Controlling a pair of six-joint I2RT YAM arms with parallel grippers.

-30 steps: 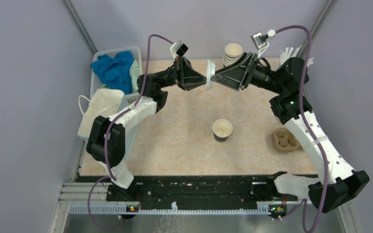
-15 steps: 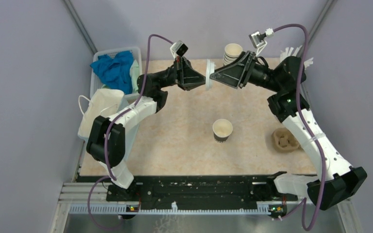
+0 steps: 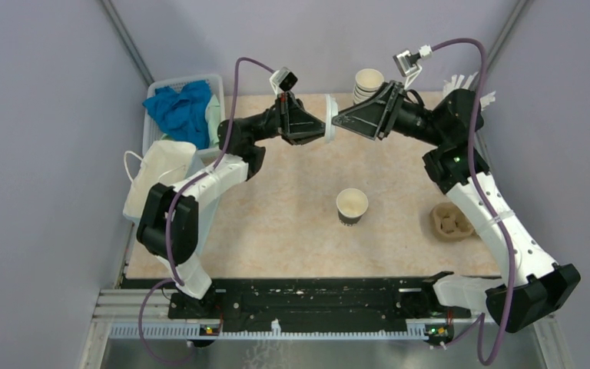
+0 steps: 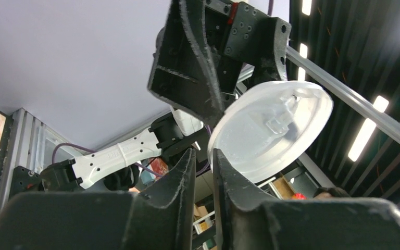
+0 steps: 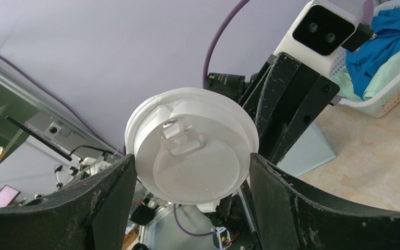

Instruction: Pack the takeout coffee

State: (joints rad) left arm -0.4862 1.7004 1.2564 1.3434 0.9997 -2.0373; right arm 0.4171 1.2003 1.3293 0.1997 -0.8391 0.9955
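HELD: round white plastic sip lid (image 3: 329, 118) aloft, 12 o'clock | right end effector (image 5: 192, 172) clamps it | left end effector (image 4: 204, 156) nearly together, hold unclear | TODO: dark brown paper cup (image 3: 352, 206) lidless, unpacked

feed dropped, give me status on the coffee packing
Right gripper clamped across the sip lid; left gripper at its rim, grip unclear. Paper cup lidless on table. Nothing blocking the cup.

Blue cloth (image 3: 180, 108) in white basket (image 3: 170, 80)

Bright even light, faint shadows, near foreground slightly soft
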